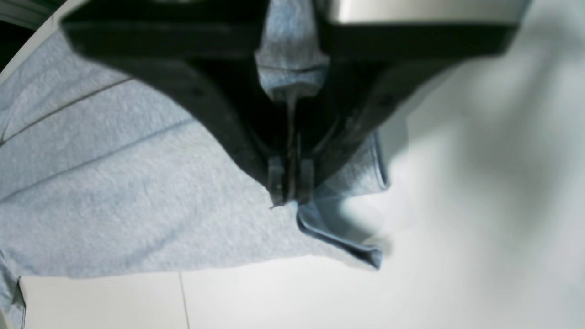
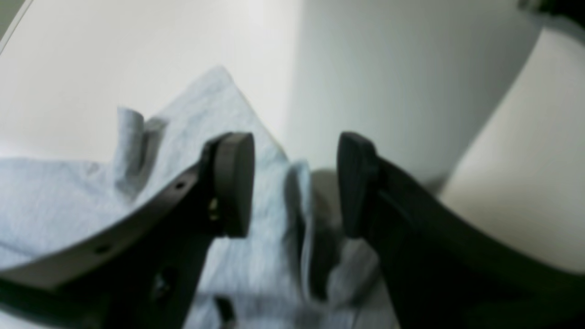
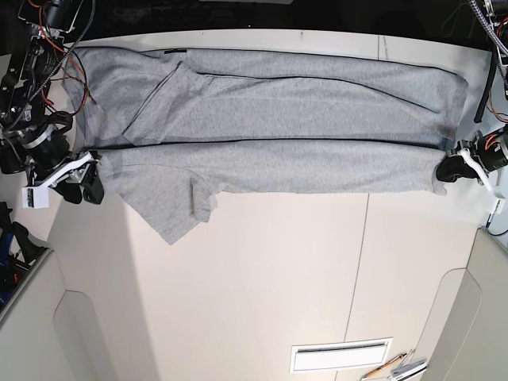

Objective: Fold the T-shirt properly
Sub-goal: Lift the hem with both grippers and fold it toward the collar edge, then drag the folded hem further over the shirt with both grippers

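right gripper [image 3: 83, 189] at left, jaws spread, apparently off cloth. t-shirt [image 3: 262, 119] spans far table [image 3: 254, 302] edge, lengthwise fold in hand. left gripper [image 3: 449, 169] at right pinches hem; next release cleanly.

White table [image 3: 262, 278], T-shirt [image 3: 270, 119] on it.
Shirt lay flat across the upper part of the base frame, folded lengthwise into a long band running almost edge to edge; one sleeve stuck out toward lower left. Thin seam line ran down the tabletop right of centre. Small items at the bottom edge, right, too small to identify.
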You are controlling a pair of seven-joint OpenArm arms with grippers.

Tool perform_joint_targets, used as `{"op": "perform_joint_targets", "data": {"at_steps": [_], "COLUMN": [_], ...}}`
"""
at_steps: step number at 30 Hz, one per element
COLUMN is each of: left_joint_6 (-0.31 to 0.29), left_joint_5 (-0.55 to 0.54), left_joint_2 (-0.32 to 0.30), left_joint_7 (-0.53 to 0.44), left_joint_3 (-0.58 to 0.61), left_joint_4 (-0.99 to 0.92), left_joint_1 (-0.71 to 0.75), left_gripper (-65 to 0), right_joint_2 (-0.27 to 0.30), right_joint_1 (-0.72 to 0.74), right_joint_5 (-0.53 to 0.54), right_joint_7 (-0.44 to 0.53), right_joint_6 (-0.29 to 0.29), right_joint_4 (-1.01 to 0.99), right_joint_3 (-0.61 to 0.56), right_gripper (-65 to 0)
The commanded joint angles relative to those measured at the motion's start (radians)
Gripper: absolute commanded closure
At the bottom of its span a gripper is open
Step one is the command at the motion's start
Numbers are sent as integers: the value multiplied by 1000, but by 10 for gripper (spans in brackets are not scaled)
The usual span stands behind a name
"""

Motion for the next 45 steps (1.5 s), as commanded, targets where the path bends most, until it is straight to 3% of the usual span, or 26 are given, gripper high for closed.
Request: {"op": "perform_joint_targets", "data": {"at_steps": [1,3,7,21,27,43,45], "left_joint_6": [-9,-9,-9,-9,-9,-9,-9], "left_joint_5": [-20,-29,-50,-64,-66,-116,-116], "left_joint_2": [-25,-25,-25,-25,-25,-25,-25], "left_joint_7": [-11,3,24,24,24,54,54], "left_joint_3": [-8,-8,-8,-8,-8,-8,-8], "left_joint_4": [16,16,16,16,16,16,16], "left_joint_1": [-14,-14,-14,-14,-14,-14,-14], "left_gripper": [0,0,0,0,0,0,0], "right_joint_2": [9,8,9,8,2,-108,-108], "right_joint_1": [37,72,135,240,240,240,240], "right_joint_5": [-1,-23,-50,-102,-101,-114,-114], "right_joint_7": [34,33,34,105,101,98,98], "right_joint_6": [-3,-9,-9,-8,-8,-8,-8], "right_joint_4": [17,12,-34,-345,-353,-355,-355], "right_joint_3": [6,2,-24,-274,-284,-285,-285], "right_gripper": [-296,-307,-416,-416,-416,-413,-357]}}
